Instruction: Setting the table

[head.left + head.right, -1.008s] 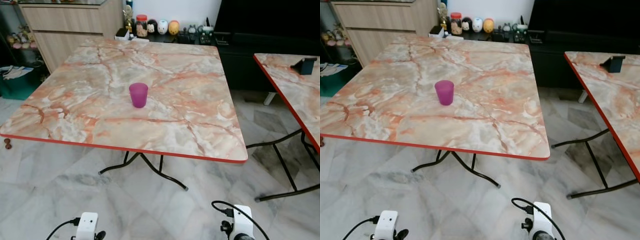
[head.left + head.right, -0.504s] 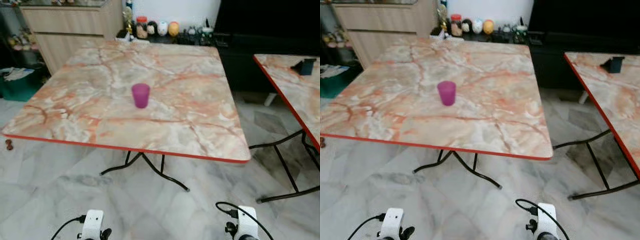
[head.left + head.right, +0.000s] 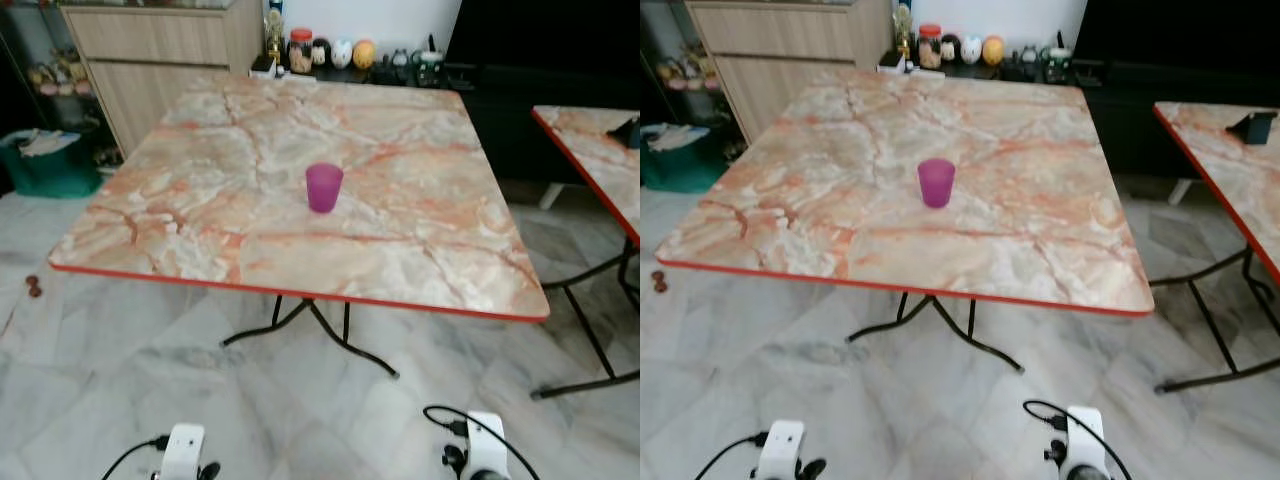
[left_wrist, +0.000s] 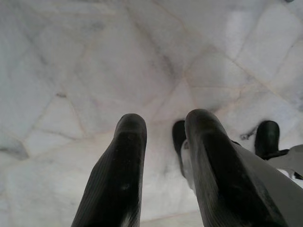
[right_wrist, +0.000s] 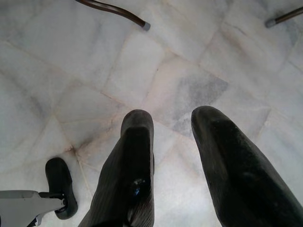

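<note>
Both claws, left claw (image 4: 158, 165) and right claw (image 5: 177, 165), hang parted and empty over the floor (image 5: 71, 71). The upright purple cup (image 3: 323, 187) stands far ahead on the table (image 3: 420, 270), roughly midway between the arms, neither clearly nearer.

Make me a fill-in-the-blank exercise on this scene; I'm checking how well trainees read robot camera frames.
1. The only thing standing on the marble-patterned table is a ____ cup.
2. The table's edge is trimmed in ____.
3. The left gripper and right gripper both point down at the ____, holding nothing.
4. The cup stands ____, with its mouth facing up.

Missing words: purple; red; floor; upright
</note>
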Robot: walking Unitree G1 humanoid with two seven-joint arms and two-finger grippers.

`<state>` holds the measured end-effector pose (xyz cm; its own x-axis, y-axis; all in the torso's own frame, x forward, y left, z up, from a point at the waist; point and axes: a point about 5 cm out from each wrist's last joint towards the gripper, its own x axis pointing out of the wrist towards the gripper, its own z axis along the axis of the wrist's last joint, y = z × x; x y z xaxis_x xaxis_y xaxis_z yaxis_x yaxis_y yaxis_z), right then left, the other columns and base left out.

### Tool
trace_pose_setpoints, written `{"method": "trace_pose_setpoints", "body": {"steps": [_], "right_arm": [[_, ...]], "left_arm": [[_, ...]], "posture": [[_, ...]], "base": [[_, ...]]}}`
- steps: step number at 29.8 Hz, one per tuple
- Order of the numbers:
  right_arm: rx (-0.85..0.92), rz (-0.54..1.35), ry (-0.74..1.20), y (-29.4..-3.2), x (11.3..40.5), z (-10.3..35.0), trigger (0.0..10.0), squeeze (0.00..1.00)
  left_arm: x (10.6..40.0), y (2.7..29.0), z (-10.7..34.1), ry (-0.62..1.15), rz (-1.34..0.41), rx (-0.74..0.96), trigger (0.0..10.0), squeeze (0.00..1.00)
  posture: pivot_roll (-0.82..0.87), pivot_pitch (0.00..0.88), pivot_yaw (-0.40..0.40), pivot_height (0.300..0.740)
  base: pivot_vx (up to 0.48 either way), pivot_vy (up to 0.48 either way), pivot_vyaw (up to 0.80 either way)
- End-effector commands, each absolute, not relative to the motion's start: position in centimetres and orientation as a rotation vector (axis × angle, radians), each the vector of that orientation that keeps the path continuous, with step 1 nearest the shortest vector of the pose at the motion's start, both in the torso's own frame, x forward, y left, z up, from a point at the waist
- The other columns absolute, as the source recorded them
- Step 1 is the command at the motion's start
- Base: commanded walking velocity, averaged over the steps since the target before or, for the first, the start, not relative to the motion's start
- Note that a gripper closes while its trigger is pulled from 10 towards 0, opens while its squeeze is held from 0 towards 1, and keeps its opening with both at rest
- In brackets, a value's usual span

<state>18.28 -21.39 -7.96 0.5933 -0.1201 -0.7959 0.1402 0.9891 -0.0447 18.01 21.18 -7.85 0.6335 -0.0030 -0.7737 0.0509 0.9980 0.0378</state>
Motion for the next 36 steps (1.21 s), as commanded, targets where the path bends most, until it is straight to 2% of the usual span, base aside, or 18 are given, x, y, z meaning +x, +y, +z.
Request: {"method": "trace_pose_setpoints", "body": {"steps": [1,36], "right_arm": [[0.022,-0.156,0.933,-21.56,18.05,-8.05,10.0,0.00],[0.017,-0.148,0.938,-21.57,18.20,-7.99,10.0,0.00]], "left_arm": [[17.74,20.85,-8.07,0.900,-0.043,0.052,10.0,0.00],[17.69,20.64,-8.12,0.904,-0.064,0.070,10.0,0.00]], "posture": [[0.09,0.000,-0.026,0.727],[0.09,0.000,-0.024,0.727]], "base": [[0.000,0.000,0.00],[0.014,0.000,0.00]]}}
